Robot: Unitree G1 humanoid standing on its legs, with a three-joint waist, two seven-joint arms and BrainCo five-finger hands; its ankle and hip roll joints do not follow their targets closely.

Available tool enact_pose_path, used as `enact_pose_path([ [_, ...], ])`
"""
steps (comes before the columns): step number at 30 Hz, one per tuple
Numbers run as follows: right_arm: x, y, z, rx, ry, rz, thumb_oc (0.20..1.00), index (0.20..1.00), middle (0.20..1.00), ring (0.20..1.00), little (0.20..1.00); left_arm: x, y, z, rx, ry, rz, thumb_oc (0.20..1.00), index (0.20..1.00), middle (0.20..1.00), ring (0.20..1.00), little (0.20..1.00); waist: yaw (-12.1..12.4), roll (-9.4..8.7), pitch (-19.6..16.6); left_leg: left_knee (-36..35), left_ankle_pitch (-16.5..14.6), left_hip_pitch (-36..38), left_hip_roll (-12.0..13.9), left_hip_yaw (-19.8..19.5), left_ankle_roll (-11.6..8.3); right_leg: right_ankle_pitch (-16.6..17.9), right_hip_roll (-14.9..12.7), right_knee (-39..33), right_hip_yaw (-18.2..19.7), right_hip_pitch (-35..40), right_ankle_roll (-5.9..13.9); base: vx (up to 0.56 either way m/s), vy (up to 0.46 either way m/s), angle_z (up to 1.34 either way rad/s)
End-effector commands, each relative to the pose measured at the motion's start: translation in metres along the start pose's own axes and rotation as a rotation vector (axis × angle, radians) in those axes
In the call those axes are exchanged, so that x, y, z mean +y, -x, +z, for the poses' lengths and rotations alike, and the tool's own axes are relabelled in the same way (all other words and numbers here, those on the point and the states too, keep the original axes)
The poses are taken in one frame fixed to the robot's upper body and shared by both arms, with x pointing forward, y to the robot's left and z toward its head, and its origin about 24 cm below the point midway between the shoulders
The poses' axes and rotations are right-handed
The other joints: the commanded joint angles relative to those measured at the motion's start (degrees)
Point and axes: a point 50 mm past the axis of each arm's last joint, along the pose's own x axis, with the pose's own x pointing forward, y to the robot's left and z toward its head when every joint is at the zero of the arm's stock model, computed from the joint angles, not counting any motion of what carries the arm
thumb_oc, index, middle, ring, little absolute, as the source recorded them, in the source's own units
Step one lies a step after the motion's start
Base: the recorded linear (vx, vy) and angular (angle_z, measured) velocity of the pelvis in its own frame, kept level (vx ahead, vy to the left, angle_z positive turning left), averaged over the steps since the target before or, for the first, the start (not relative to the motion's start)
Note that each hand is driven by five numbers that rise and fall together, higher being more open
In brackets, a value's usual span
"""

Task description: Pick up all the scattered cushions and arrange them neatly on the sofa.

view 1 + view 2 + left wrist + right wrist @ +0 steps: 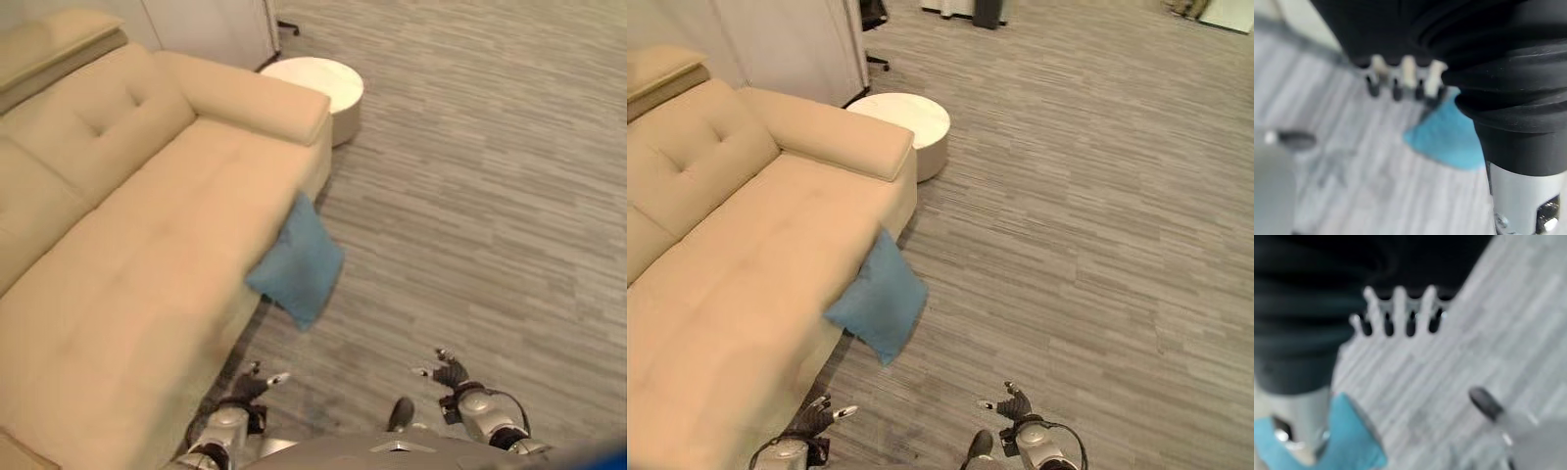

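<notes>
A blue cushion leans on the floor against the front edge of the beige sofa, near its right armrest; it also shows as the cushion in the right eye view. My left hand hangs low by the sofa's front, fingers relaxed and holding nothing. My right hand is over bare floor to the right, also open. Both sit nearer me than the cushion and apart from it. Past the left hand's fingers the cushion shows. A blue corner of the cushion shows in the right wrist view.
A round white low table stands on the floor beyond the sofa's right armrest. White cabinet panels rise behind the sofa. Grey striped carpet spreads wide to the right of the cushion.
</notes>
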Motion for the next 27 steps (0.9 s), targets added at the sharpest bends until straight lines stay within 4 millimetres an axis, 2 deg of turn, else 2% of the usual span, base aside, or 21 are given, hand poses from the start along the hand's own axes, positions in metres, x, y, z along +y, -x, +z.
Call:
enact_pose_path([
  [1,-0.015,-0.004,0.018,-0.08,-0.025,-0.05,1.0,1.0,1.0,1.0,1.0,-0.005,-0.007,0.031,-0.097,-0.019,-0.023,1.0,1.0,1.0,1.0,1.0,1.3,-0.86,4.8,10.7,5.4,-7.8,-1.8,2.1,-1.13,0.4,-1.2,1.6,-1.5,3.0,4.09,0.08,-0.226,0.96],
  [2,-0.016,-0.004,0.018,-0.076,-0.033,-0.05,1.0,1.0,1.0,1.0,1.0,-0.005,-0.007,0.032,-0.097,-0.016,-0.028,1.0,1.0,1.0,1.0,1.0,1.5,-1.11,5.0,11.7,5.6,-8.7,-1.5,3.2,-0.98,-0.2,-0.7,0.6,-2.2,3.9,3.73,0.14,-0.251,0.81],
  [3,-0.018,-0.004,0.019,-0.077,-0.038,-0.059,1.0,1.0,1.0,1.0,1.0,-0.01,-0.007,0.033,-0.1,-0.027,-0.043,1.0,1.0,1.0,1.0,1.0,1.3,-0.68,5.3,10.0,5.0,-10.3,-0.5,6.9,-0.75,-1.0,0.1,-0.5,-4.0,5.2,3.74,0.34,-0.209,0.91],
  [4,-0.021,-0.005,0.021,-0.088,-0.066,-0.074,1.0,1.0,1.0,1.0,1.0,-0.013,-0.006,0.03,-0.096,-0.06,-0.058,1.0,1.0,1.0,1.0,1.0,0.5,-0.22,4.0,0.1,3.1,-11.4,-1.1,12.5,0.03,-3.1,1.5,-0.5,-5.1,5.9,4.73,0.31,-0.142,0.66],
  [5,-0.021,-0.004,0.021,-0.088,-0.066,-0.073,1.0,1.0,1.0,1.0,1.0,-0.013,-0.006,0.03,-0.095,-0.06,-0.058,1.0,1.0,1.0,1.0,1.0,0.6,-0.24,4.0,-0.2,3.2,-11.2,-1.2,12.6,0.06,-3.1,1.4,-0.5,-5.0,5.9,4.76,0.33,-0.053,0.68],
  [6,-0.02,-0.005,0.021,-0.086,-0.072,-0.072,1.0,1.0,1.0,1.0,1.0,-0.013,-0.006,0.028,-0.089,-0.069,-0.06,1.0,1.0,1.0,1.0,1.0,0.4,0.21,3.5,-4.4,5.4,-12.2,-2.1,14.5,0.17,-3.7,2.5,-0.5,-5.3,6.2,4.9,0.18,-0.001,0.48],
  [7,-0.019,-0.005,0.021,-0.088,-0.069,-0.07,1.0,1.0,1.0,1.0,1.0,-0.012,-0.005,0.026,-0.085,-0.07,-0.057,1.0,1.0,1.0,1.0,1.0,0.8,0.25,3.2,-7.0,7.3,-13.0,-3.3,14.5,0.37,-4.4,3.1,-0.5,-5.0,6.6,4.94,0.18,0.014,0.38],
  [8,-0.018,-0.005,0.023,-0.093,-0.061,-0.065,1.0,1.0,1.0,1.0,1.0,-0.011,-0.005,0.024,-0.078,-0.07,-0.054,1.0,1.0,1.0,1.0,1.0,1.3,0.15,3.2,-7.8,9.2,-14.0,-4.2,14.0,0.99,-3.9,3.5,-0.5,-5.3,6.3,4.54,0.17,0.004,0.12],
  [10,-0.013,-0.005,0.025,-0.102,-0.056,-0.041,1.0,1.0,1.0,1.0,1.0,-0.005,-0.005,0.018,-0.057,-0.046,-0.034,1.0,1.0,1.0,1.0,1.0,2.6,-0.56,3.3,-7.8,8.7,-13.6,-5.2,11.3,1.23,-4.5,4.0,-0.1,-4.4,6.9,4.51,0.27,0.052,-0.43],
  [11,-0.005,-0.005,0.029,-0.115,-0.053,-0.011,1.0,1.0,1.0,1.0,1.0,0.001,-0.002,0.008,-0.028,-0.03,-0.019,1.0,1.0,1.0,1.0,1.0,3.1,-0.63,3.0,-8.8,7.2,-10.5,-5.8,11.1,2.81,-5.6,2.4,8.2,-4.3,5.5,5.48,0.37,0.148,-0.92],
  [12,-0.002,-0.006,0.034,-0.13,-0.043,0.0,1.0,1.0,1.0,1.0,1.0,0.004,-0.002,0.009,-0.032,-0.028,-0.01,1.0,1.0,1.0,1.0,1.0,4.0,-0.5,3.3,-8.4,5.8,-9.4,-6.6,10.1,3.92,-4.7,0.7,12.8,-4.5,3.8,6.45,0.35,0.186,-0.9],
  [14,-0.001,-0.006,0.041,-0.153,-0.027,0.007,1.0,1.0,1.0,1.0,1.0,0.006,-0.002,0.01,-0.038,-0.018,-0.006,1.0,1.0,1.0,1.0,1.0,4.7,0.03,3.8,-8.0,3.9,-6.9,-7.0,10.1,5.4,-0.6,-3.1,21.6,-4.7,1.5,9.4,0.22,0.137,-0.57],
  [15,0.0,-0.007,0.043,-0.159,-0.027,0.01,1.0,1.0,1.0,1.0,1.0,0.006,-0.003,0.012,-0.045,-0.016,-0.007,1.0,1.0,1.0,1.0,1.0,4.5,0.55,4.2,-7.7,3.6,-6.0,-7.1,9.4,5.96,0.6,-3.9,24.9,-4.0,0.3,9.57,0.3,0.119,-0.36],
  [16,0.0,-0.007,0.046,-0.168,-0.03,0.012,1.0,1.0,1.0,1.0,1.0,0.007,-0.003,0.016,-0.055,-0.019,-0.007,1.0,1.0,1.0,1.0,1.0,3.7,1.09,4.5,-7.9,2.8,-4.0,-7.6,7.5,6.61,2.0,-3.9,27.3,-1.7,-2.4,9.16,0.37,0.05,0.32],
  [17,-0.002,-0.007,0.047,-0.173,-0.031,0.006,1.0,1.0,1.0,1.0,1.0,0.007,-0.003,0.015,-0.055,-0.019,-0.009,1.0,1.0,1.0,1.0,1.0,3.7,1.13,4.1,-8.5,2.3,-2.8,-7.9,6.5,6.64,2.4,-6.0,23.0,-3.3,-3.2,8.35,0.31,0.011,0.83],
  [21,-0.003,-0.007,0.047,-0.177,-0.033,0.005,1.0,1.0,1.0,1.0,1.0,0.007,-0.003,0.016,-0.055,-0.035,-0.013,1.0,1.0,1.0,1.0,1.0,3.4,1.18,4.2,-8.8,1.4,-1.7,-7.7,5.1,6.29,2.6,-6.8,18.6,-1.1,-3.9,7.81,0.19,-0.097,0.43],
  [22,-0.004,-0.007,0.046,-0.173,-0.044,0.002,1.0,1.0,1.0,1.0,1.0,0.006,-0.003,0.016,-0.058,-0.038,-0.012,1.0,1.0,1.0,1.0,1.0,3.0,0.86,4.3,-8.3,0.3,-0.7,-7.8,2.8,5.38,4.3,-7.4,11.6,4.3,-4.2,8.24,0.35,-0.237,0.53],
  [23,-0.006,-0.006,0.044,-0.166,-0.05,-0.004,1.0,1.0,1.0,1.0,1.0,0.006,-0.004,0.016,-0.058,-0.043,-0.01,1.0,1.0,1.0,1.0,1.0,2.1,0.65,4.0,-7.9,-0.2,-0.4,-8.0,-0.2,4.99,5.2,-6.5,9.5,10.0,-4.9,8.52,0.35,-0.236,0.61],
  [25,-0.007,-0.006,0.042,-0.159,-0.048,-0.008,1.0,1.0,1.0,1.0,1.0,0.005,-0.004,0.018,-0.063,-0.043,-0.01,1.0,1.0,1.0,1.0,1.0,2.1,0.41,3.7,-8.0,-0.2,-0.6,-8.1,-1.0,4.8,5.3,-6.7,9.0,9.7,-4.8,8.77,0.19,-0.124,0.97],
  [27,-0.007,-0.007,0.04,-0.147,-0.045,-0.009,1.0,1.0,1.0,1.0,1.0,0.005,-0.005,0.018,-0.058,-0.052,-0.005,1.0,1.0,1.0,1.0,1.0,1.8,-0.09,2.9,-7.9,-0.9,-0.4,-8.0,-3.0,4.23,3.6,-5.3,7.8,9.2,-3.7,8.26,0.26,-0.165,0.76],
])
